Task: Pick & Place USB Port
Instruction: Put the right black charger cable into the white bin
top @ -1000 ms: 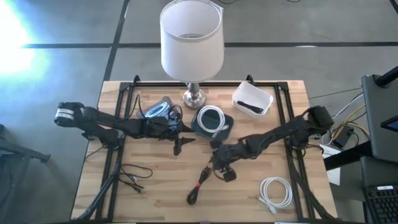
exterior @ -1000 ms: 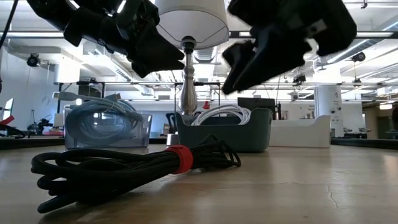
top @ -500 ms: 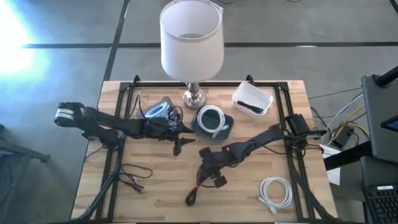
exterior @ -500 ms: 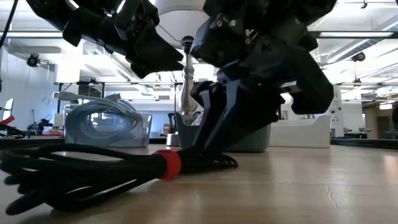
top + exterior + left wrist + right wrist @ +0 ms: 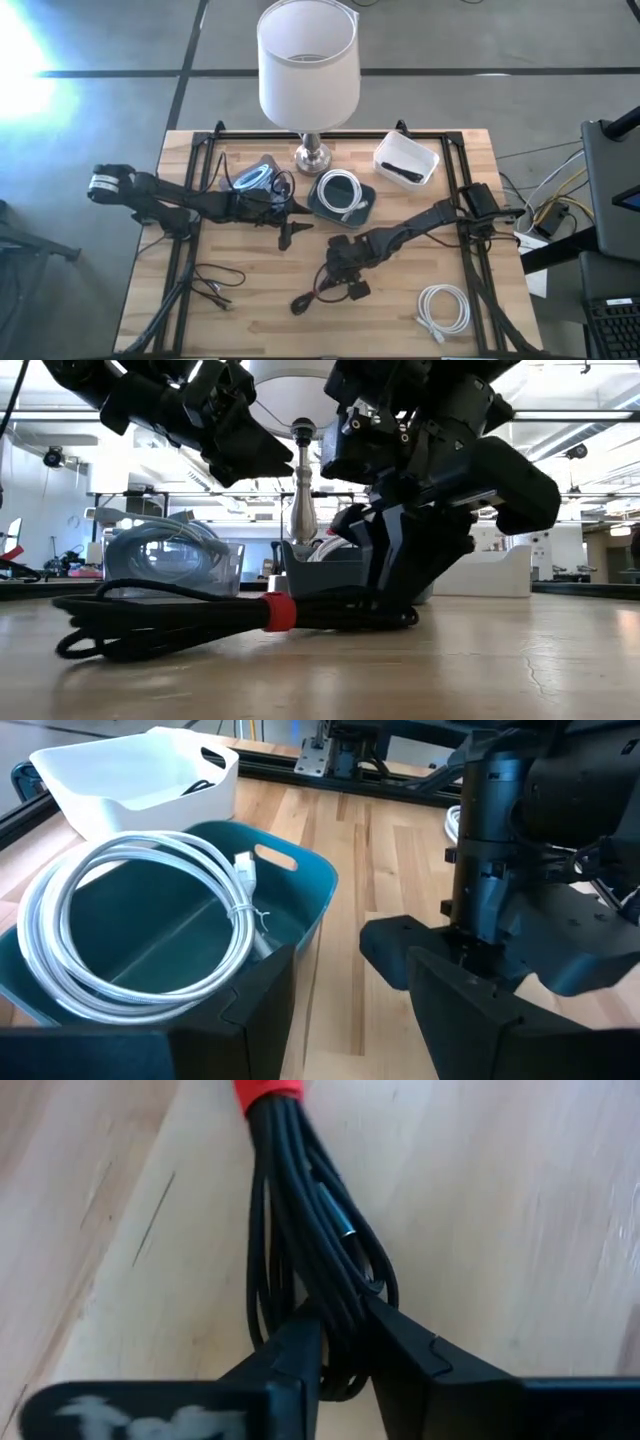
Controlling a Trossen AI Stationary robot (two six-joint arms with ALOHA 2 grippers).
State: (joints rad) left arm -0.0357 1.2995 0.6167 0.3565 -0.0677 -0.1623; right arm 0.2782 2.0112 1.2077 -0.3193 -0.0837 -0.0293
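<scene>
A black cable bundle with a red tie lies on the wood table, near the middle of its near half. My right gripper stands over the bundle's right end, shut on it. My left gripper hovers open above the table just left of the teal bin. In the left wrist view its fingers frame that bin and the right arm. My right gripper pinches the looped end of the cable bundle, past the red tie, between its two fingers. It comes from above, slanting down, with the fingers set across the strands. The bundle lies flat on the table, stretching away toward the table's left.
The teal bin holds a white coiled cable. A clear bin with a bluish cable, a white bin and a lamp stand along the far side. A white cable and a thin black lead lie near the front.
My right gripper came down onto the bundle's end, taking hold of it. The bundle has turned about on the table: its free end has swung toward the left, and it now lies more crosswise.
</scene>
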